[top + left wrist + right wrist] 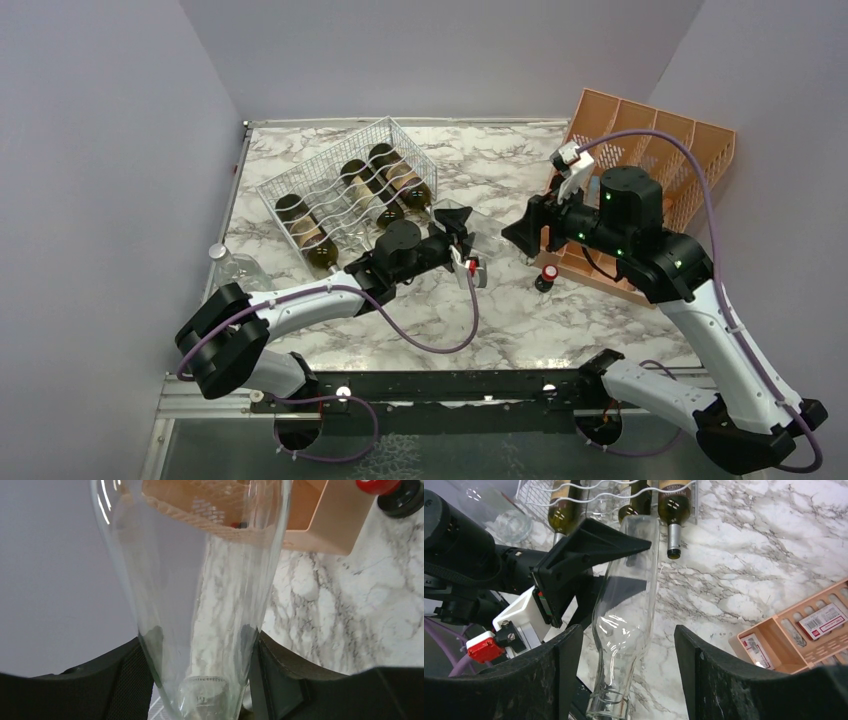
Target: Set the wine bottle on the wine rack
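A clear empty wine bottle (492, 238) hangs in the air between my two grippers, over the middle of the table. My left gripper (458, 238) is shut on its body; in the left wrist view the pads (142, 675) press both sides of the glass (200, 605). My right gripper (522, 236) is open, its fingers (564, 665) standing either side of the bottle's neck (616, 680) without touching it. The silvery wire wine rack (330, 165) lies at the back left and holds three dark bottles (305, 232). Its front edge shows in the right wrist view (624, 487).
An orange slotted organizer (650, 150) stands at the back right, close behind my right gripper; it also shows in the right wrist view (804, 630). A small black object with a red cap (548, 275) stands before it. Another clear bottle (235, 265) stands at the table's left edge.
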